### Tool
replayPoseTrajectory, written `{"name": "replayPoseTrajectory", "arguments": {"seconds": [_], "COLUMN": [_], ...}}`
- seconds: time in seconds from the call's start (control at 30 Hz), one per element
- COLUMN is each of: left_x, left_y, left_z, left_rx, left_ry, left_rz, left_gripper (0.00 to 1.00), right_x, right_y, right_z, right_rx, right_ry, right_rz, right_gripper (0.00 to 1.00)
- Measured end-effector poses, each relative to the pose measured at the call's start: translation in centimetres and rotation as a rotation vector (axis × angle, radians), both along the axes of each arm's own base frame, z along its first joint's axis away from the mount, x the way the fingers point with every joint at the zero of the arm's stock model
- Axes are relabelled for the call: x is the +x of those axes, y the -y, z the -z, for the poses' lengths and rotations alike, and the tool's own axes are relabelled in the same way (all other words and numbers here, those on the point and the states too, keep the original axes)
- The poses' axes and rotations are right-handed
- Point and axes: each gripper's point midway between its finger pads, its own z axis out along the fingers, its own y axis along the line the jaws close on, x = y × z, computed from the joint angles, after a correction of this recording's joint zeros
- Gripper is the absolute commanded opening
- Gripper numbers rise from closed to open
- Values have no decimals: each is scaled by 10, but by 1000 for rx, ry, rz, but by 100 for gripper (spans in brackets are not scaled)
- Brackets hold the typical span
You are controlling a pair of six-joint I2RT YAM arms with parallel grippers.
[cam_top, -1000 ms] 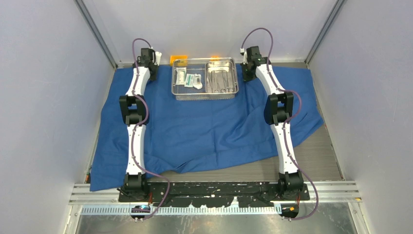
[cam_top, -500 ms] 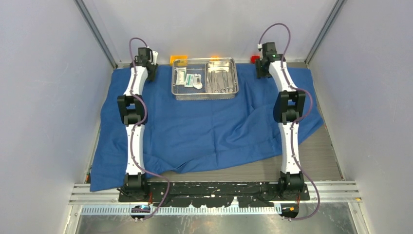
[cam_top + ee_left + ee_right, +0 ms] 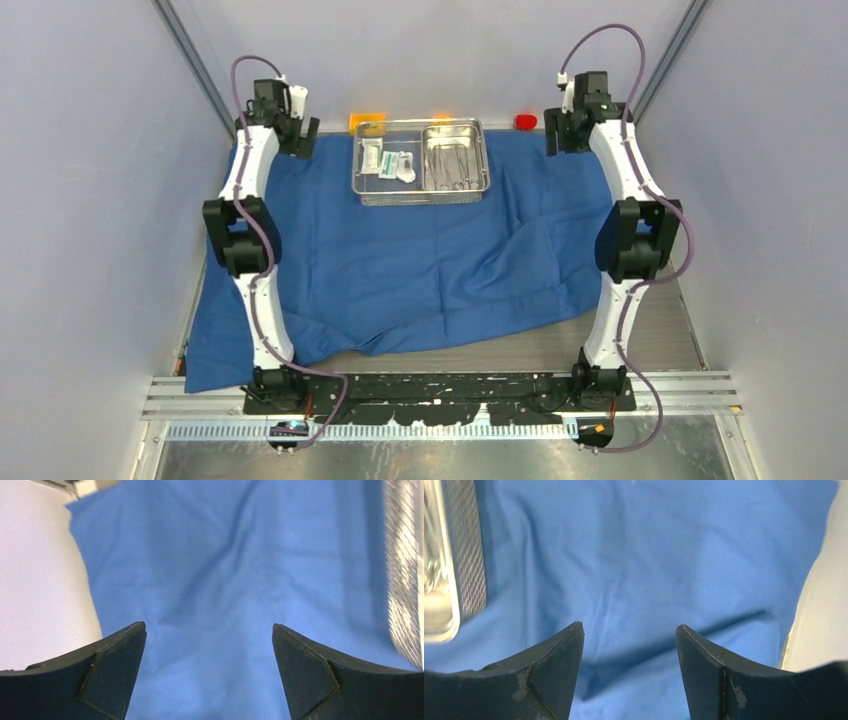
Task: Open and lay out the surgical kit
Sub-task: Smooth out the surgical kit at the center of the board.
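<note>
The blue cloth wrap lies spread over the table, wrinkled at the front. On its far middle stands the wire-mesh basket. In it are white packets on the left and a steel tray with slim metal instruments on the right. My left gripper hangs open over the cloth's far left corner, with only cloth below it and the basket at its right. My right gripper is open above the far right corner, with the basket to its left.
Orange blocks sit behind the basket by the back wall, and a small red block to the basket's right. Pale enclosure walls close in left, right and back. Bare grey table shows at the front right, beside the cloth's edge.
Both grippers have gone from shut to open and let go of the cloth's far corners. Both arms have risen and swung outward, the left to the left, the right to the right.
</note>
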Motion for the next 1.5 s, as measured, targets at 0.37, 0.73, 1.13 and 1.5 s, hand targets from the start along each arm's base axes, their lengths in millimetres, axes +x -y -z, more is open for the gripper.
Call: {"name": "replayPoseTrajectory", "arguments": {"seconds": [0.37, 0.73, 1.13, 1.5], "left_x": [-168, -259, -193, -102], "left_y": [68, 96, 69, 31], "left_z": [-12, 36, 52, 60], "left_rx": [-161, -162, -75, -137], "left_ry": [-94, -273, -265, -205], "left_rz": [480, 758, 486, 137], "left_gripper": [100, 100, 99, 99], "right_x": [-118, -144, -7, 41], "right_y": [-29, -29, 40, 91], "right_z": [44, 58, 79, 128], "right_rx": [66, 34, -108, -230], "right_ry": [-237, -287, -144, -154], "right_rz": [-288, -388, -16, 144], "right_gripper": [80, 78, 73, 72]}}
